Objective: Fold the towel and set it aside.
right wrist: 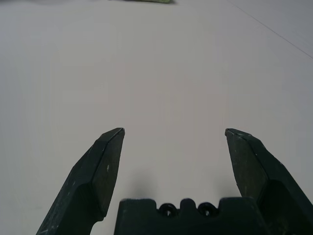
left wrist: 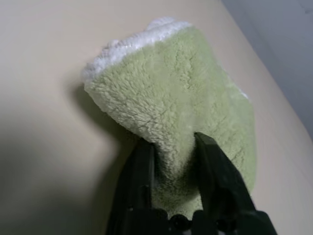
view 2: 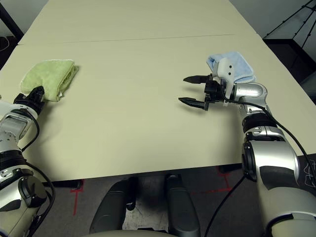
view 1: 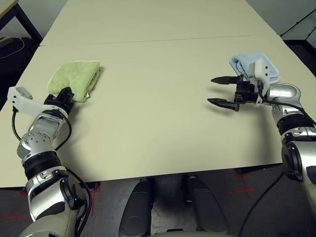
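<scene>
- There is no writing or label to read on any of the things.
- The towel (view 1: 75, 77) is green and fluffy. It lies folded into a small bundle on the table (view 1: 158, 123), out at about 10 o'clock from the middle of the table, close to the left edge.
- One edge of the bundle shows a white fluffy rim, seen in the left wrist view.
- The left gripper (left wrist: 173, 149) is at the near end of the towel, at the bundle's 6 o'clock.
- Its two black fingers (left wrist: 215, 171) stand a little apart. A fold of the green cloth sits between them and touches both.
- I cannot tell if the fingers squeeze the cloth or just rest beside it.
- The right gripper (view 1: 219, 91) is over at 3 o'clock on the table, well apart from the towel.
- Its fingers are spread wide, like an open beak, and point toward 9 o'clock.
- There is nothing between them, just bare table below.
- A blue towel (view 1: 254, 66) lies folded just behind the right gripper, at about 2 o'clock on the table.
</scene>
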Robot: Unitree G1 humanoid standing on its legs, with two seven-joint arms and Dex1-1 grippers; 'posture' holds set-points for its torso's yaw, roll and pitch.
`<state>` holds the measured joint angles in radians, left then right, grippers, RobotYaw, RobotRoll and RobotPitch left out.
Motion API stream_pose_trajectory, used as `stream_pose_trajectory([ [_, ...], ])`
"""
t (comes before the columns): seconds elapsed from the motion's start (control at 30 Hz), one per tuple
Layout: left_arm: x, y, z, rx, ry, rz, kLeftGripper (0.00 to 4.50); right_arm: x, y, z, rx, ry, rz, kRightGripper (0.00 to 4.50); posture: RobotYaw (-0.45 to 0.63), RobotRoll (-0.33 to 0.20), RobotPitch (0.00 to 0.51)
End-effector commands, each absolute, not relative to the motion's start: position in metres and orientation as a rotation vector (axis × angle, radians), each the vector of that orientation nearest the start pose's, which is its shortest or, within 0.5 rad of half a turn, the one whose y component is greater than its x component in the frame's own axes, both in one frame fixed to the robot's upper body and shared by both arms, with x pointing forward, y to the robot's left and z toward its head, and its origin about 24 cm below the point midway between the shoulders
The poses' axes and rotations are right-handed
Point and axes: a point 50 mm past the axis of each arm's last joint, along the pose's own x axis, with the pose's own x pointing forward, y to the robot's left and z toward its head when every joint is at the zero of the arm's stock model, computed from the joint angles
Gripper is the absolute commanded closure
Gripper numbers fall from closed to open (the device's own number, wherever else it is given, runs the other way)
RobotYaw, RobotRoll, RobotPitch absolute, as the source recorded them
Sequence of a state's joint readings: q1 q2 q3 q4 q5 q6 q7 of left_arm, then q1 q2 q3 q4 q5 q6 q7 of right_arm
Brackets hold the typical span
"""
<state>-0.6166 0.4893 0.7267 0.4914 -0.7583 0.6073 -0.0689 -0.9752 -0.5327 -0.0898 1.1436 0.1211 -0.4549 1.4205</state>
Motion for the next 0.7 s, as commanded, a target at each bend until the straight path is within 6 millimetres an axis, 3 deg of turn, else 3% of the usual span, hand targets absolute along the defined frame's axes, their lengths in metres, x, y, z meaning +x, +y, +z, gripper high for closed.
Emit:
stream_pose_trajectory([
  [0.03,0.318,0.338,0.136,-0.788,0.139,0.367,1.40,0.362,-0.222,0.163,-0.462,-0.091,1.162,0.00,0.08,0.000,0.197],
  [0.17,0.312,0.337,0.145,-0.749,0.161,0.440,0.01,0.362,-0.223,0.163,-0.461,-0.092,1.159,0.00,0.08,0.000,0.196],
  [0.47,0.286,0.347,0.162,-0.646,0.156,0.561,0.01,0.362,-0.220,0.161,-0.456,-0.096,1.163,0.00,0.09,0.000,0.192],
  [0.6,0.285,0.332,0.173,-0.494,0.167,0.356,0.01,0.362,-0.219,0.161,-0.455,-0.095,1.165,0.00,0.10,0.000,0.191],
  [0.7,0.278,0.319,0.177,-0.146,0.252,0.164,0.01,0.363,-0.218,0.162,-0.456,-0.098,1.169,0.00,0.09,0.000,0.190],
])
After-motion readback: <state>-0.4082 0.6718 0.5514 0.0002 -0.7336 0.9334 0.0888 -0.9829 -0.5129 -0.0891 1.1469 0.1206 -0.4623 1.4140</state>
